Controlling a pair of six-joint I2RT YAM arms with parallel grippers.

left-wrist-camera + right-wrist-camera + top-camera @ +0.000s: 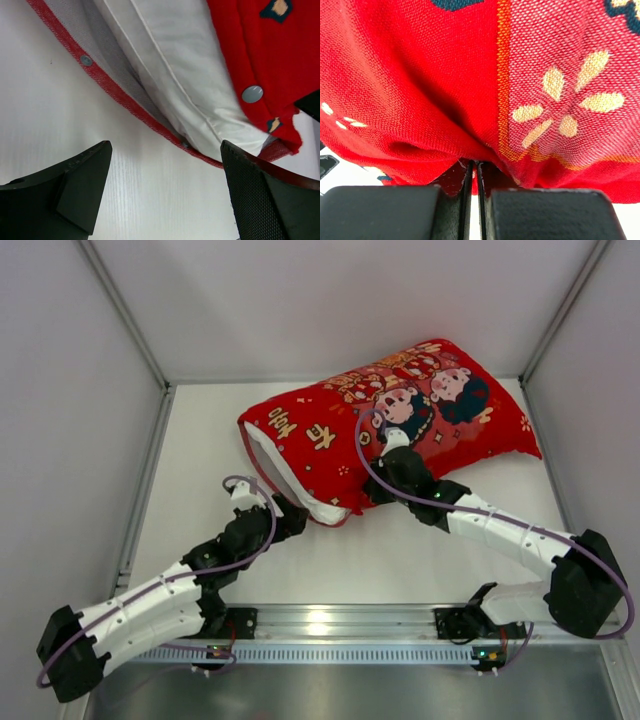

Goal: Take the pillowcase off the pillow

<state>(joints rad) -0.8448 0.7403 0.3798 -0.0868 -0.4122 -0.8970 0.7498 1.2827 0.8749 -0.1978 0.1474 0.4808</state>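
The bright red fabric pillowcase (420,410) printed with cartoon children lies on the white table (200,440), running from the centre of the overhead view toward 1 o'clock. It is still on the plump white pillow (175,65), which shows only at the open mouth facing 8 o'clock. The right gripper (475,167) has its jaws pressed together, pinching a fold of the red cover along its 6 o'clock edge. The left gripper (165,150) hovers over the table just at 7 o'clock of the mouth's hem, jaws spread wide with nothing between them.
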